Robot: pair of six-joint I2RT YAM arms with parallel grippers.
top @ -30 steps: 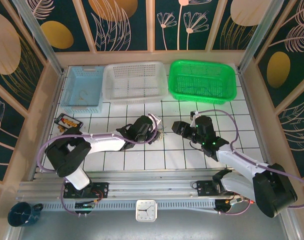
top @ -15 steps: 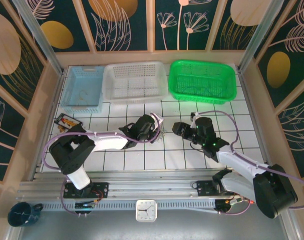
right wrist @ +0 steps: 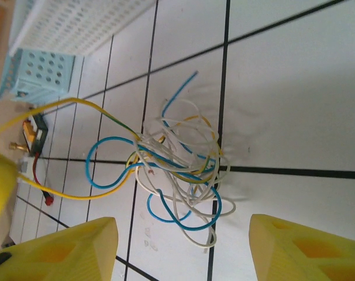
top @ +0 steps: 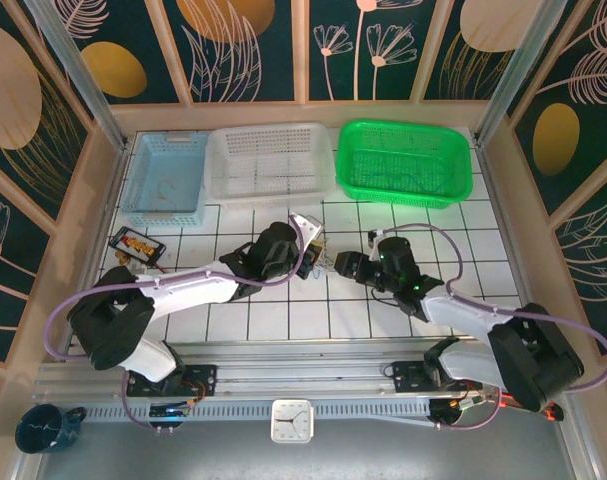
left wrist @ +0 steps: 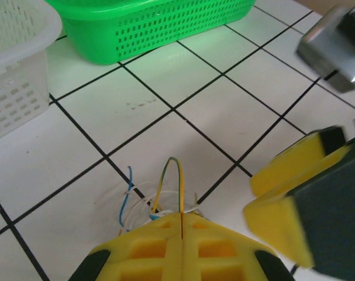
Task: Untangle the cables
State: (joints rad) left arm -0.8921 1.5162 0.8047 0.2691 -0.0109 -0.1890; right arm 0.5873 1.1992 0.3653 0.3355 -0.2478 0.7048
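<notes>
left claw [left wrist: 181, 225] clamped on a yellow strand of the cables [right wrist: 177, 170] | right claw [right wrist: 183, 252] spread wide, facing them | cables lie mid-frame on the tiled counter [top: 283, 320], top view

Three baskets line the top of the overhead view: one blue basket [top: 161, 215], one white basket [top: 268, 195], one green basket [top: 403, 197]. Two arms enter from the bottom: the left arm [top: 193, 285] and the right arm [top: 473, 315]. One tangle of cables [right wrist: 176, 165] lies mid-frame. One black tray [top: 135, 243] sits at left, one clock [top: 291, 421] at bottom centre, one mug [top: 45, 428] at bottom left.
</notes>
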